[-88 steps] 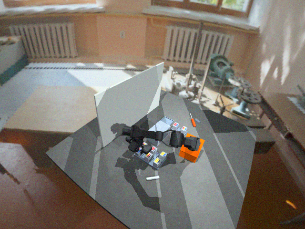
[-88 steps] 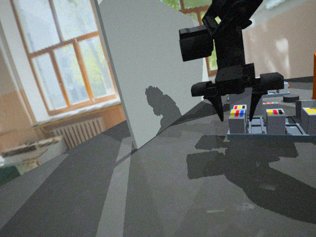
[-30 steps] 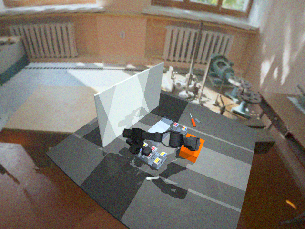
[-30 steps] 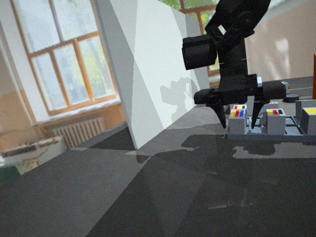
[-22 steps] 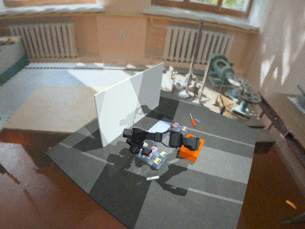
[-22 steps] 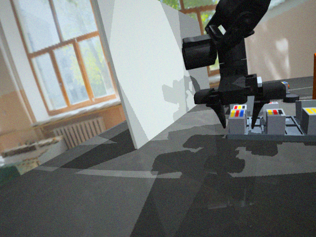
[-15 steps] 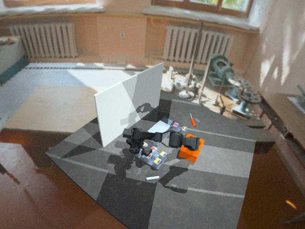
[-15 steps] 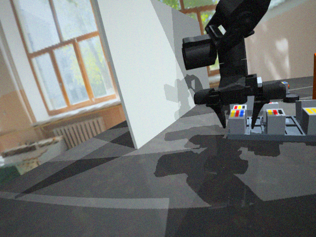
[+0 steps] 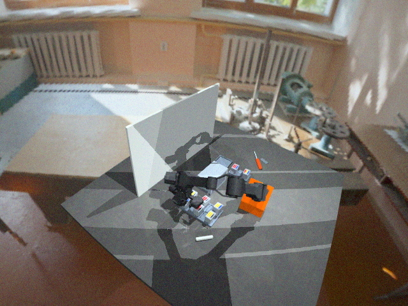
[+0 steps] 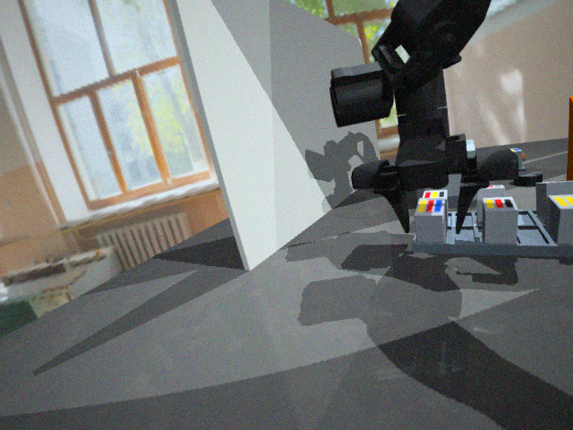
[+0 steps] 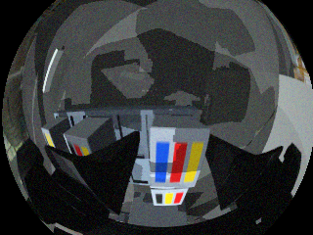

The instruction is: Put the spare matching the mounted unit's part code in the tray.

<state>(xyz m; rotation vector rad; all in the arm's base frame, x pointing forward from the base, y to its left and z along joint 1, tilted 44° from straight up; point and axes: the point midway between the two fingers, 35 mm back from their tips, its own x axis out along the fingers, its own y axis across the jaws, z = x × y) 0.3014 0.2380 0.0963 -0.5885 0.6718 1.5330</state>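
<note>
My gripper is open and lowered over the left end of a grey rack of spare blocks. Its two fingers stand on either side of a grey spare with a yellow, red and blue stripe label, with gaps showing on both sides. The spare sits in the rack. Other spares with yellow and red labels stand beside it. A light grey tray lies behind the arm, next to two small labelled units.
A tall white panel stands upright just left of the rack. The orange arm base is to the right. A red screwdriver lies at the back and a white stick in front of the rack.
</note>
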